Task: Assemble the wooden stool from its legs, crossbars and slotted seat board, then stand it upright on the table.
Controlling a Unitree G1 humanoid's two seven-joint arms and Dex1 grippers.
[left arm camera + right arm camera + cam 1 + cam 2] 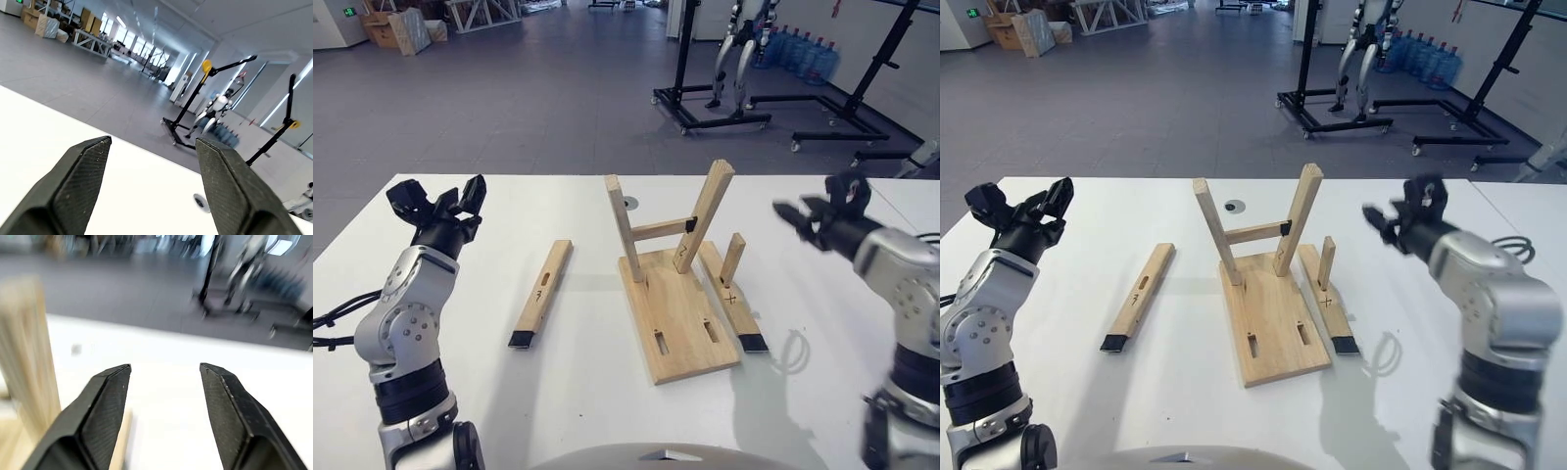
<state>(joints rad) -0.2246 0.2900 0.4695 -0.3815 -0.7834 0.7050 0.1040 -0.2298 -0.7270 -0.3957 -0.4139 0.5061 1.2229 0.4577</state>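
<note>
Two black claws are held part open and empty: left gripper [436,198], right gripper [803,208]. Between them, on the white table [509,392], the pale slotted seat board [683,328] is laid flat with two wooden legs [705,215] planted upright; grey workshop floor [558,98] is seen beyond.

a big robotics lab or test hall, more workshop than office. beyond the far edge of the white table [578,392] a wide grey floor [538,98] runs deep into the room. black gantry frames [685,59] on castors stand on it, and a humanoid robot [745,24] hangs from one. blue water jugs [800,54] are lined up by the wall behind it. far off on the left are crates and cardboard boxes [406,29] and a metal truss frame [484,12]. the left wrist view shows a long row of windows [139,46] and strip lights [120,22] on a high ceiling.
</note>
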